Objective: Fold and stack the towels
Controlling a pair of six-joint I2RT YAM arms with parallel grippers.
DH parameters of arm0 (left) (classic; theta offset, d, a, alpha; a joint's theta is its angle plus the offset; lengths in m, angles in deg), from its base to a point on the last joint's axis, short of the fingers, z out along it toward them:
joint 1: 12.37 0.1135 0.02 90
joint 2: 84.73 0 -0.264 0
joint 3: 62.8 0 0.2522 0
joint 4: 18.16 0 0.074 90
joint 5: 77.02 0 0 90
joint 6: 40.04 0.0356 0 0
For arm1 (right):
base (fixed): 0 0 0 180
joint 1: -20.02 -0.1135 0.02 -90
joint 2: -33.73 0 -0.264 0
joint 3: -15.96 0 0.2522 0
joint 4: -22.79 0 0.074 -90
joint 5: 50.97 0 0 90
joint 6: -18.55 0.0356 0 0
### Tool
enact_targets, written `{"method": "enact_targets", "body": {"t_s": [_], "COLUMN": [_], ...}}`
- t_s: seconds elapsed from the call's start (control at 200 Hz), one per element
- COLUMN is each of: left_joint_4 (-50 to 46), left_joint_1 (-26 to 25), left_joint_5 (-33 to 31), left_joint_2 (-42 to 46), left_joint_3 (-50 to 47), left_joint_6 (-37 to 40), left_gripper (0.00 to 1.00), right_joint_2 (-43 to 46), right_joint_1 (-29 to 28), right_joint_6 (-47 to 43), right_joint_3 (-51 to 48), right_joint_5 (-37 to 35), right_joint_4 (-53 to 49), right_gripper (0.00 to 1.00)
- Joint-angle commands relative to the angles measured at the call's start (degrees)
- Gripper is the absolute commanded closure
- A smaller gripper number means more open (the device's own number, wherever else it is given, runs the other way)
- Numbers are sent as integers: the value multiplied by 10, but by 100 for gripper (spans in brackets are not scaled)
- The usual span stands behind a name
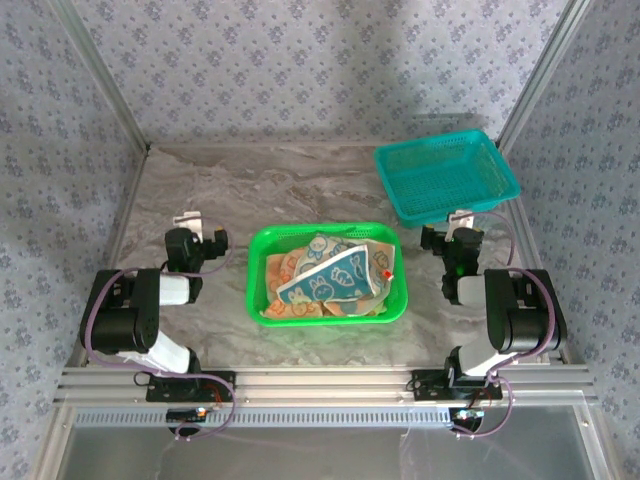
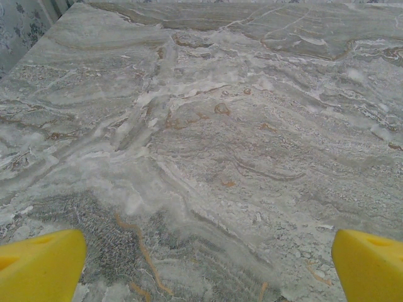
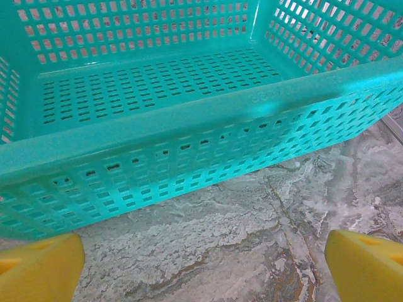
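Observation:
Several crumpled towels (image 1: 330,278) lie piled in the green basket (image 1: 258,262) at the table's middle: a teal cloth with pale figures on top, orange and cream prints beneath. My left gripper (image 1: 190,222) rests to the left of that basket, open, its yellow fingertips (image 2: 41,267) wide apart over bare marble. My right gripper (image 1: 461,222) sits to the right of the green basket, just in front of the teal basket (image 1: 446,175), open with nothing between its yellow fingertips (image 3: 365,267).
The teal basket (image 3: 157,113) is empty and stands at the back right, its near wall close ahead of my right gripper. Patterned walls and metal posts enclose the marble table (image 1: 300,185). An aluminium rail runs along the near edge.

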Motion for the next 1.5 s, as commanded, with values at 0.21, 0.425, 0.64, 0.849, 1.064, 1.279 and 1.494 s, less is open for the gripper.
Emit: {"method": "enact_targets", "body": {"t_s": [0.21, 0.425, 0.64, 0.849, 1.064, 1.279, 1.494], "left_joint_4": [-23, -404, -709, -818, -858, -880, -873], "left_joint_1": [13, 4, 2, -171, -427, -572, -589], "left_joint_5": [14, -87, -34, -104, -138, -128, -114], "left_joint_2": [7, 147, 216, 233, 159, -7, -121], "left_joint_3": [29, 199, 355, 369, 375, 446, 508], "left_joint_6": [-5, -107, -271, -301, -380, -385, -330], "left_gripper": [0, 0, 0, 1, 8, 15, 13], "right_joint_2": [-3, 96, 233, 313, 324, 321, 318], "right_joint_1": [1, -22, -13, -12, -15, -31, -58], "right_joint_6": [2, -3, 241, 257, 240, 226, 206], "right_joint_3": [0, -3, 85, 81, 92, 95, 97], "right_joint_5": [-2, -74, -231, -157, -118, -94, -88], "right_joint_4": [10, -58, -388, -394, -408, -406, -402], "right_gripper": [0, 0, 0, 0, 0, 0, 0]}}
